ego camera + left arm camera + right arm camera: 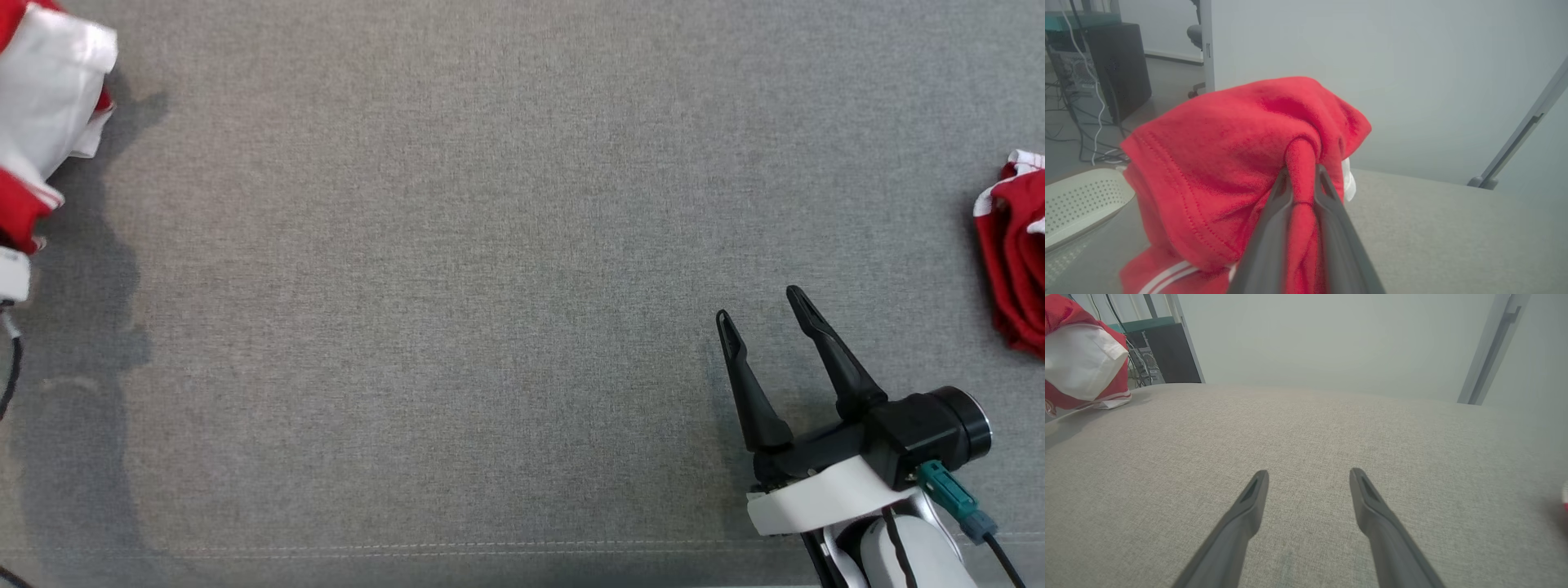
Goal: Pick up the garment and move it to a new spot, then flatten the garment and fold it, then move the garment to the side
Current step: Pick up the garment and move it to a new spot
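Observation:
A red and white garment is bunched at the far left of the grey table; the right wrist view shows it as a red and white heap at the upper left. In the left wrist view my left gripper is shut on a pinched fold of the red garment, with cloth squeezed between the two dark fingers. My right gripper stands open over bare table at the lower right, nothing between its fingers.
A second red garment with white trim lies at the table's right edge. A white perforated basket sits beside the table on the left. Cables and a dark cabinet stand beyond. The grey table is bare across its middle.

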You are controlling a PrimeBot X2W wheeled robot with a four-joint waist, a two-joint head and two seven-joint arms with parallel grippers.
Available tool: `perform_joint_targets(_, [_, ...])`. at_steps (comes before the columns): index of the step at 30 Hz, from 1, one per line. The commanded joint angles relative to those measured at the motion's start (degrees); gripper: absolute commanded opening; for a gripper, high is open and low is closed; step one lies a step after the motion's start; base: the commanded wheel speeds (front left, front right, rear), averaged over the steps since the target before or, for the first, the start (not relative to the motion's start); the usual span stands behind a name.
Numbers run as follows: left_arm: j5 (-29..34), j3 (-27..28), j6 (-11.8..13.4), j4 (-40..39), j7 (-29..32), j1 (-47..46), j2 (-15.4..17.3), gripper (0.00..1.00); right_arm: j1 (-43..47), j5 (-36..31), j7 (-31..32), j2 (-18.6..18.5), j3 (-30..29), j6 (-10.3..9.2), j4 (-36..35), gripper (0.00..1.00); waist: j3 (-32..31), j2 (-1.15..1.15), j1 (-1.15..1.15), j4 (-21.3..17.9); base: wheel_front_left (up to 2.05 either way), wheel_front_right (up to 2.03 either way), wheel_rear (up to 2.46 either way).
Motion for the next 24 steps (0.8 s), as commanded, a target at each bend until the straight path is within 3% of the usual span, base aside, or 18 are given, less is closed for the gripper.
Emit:
perform_joint_targets(1, [3.2,4.8,-0.4,-6.4,-0.3,-0.8,1.1,0.00,-0.4,1.2,-0.5,0.2,0.9,0.41,0.4,1.00,-3.1,0.00,0.00,0.5,0.00,0.00,0.00])
perform_joint_targets(2, [3.2,4.8,-0.4,-6.4,-0.3,-0.8,1.1,0.00,-0.4,1.2,-0.5,0.2,0.9,0.41,0.4,1.00,-3.1,0.00,0.00,0.5,0.00,0.00,0.00])
perform_joint_targets(6, [6.7,4.5,-0.4,-18.4,-0.3,0.5,-3.0,0.00,-0.6,2.5,-1.0,0.2,0.4,0.41,3.4,1.00,-6.1,0.00,0.00,0.4,0.00,0.00,0.00])
perform_joint_targets(12, [9.4,-2.0,-0.4,-29.3,-0.3,2.5,-6.8,0.00,-0.2,4.6,-1.6,0.2,1.2,0.41,6.3,1.00,-9.0,0.00,0.00,-2.2,0.00,0.00,0.00])
perform_joint_targets(23, [12.3,-14.5,-0.4,-27.6,-0.3,12.0,-8.2,0.00,1.7,7.3,-1.9,0.2,3.2,0.41,3.4,1.00,-7.6,0.00,0.00,-12.0,0.00,0.00,0.00])
perform_joint_targets(24, [12.3,-14.2,-0.4,-26.7,-0.3,13.2,-8.0,0.65,1.9,7.4,-1.9,0.2,3.0,0.41,2.9,1.00,-7.5,0.00,0.00,-12.7,0.00,0.00,0.00])
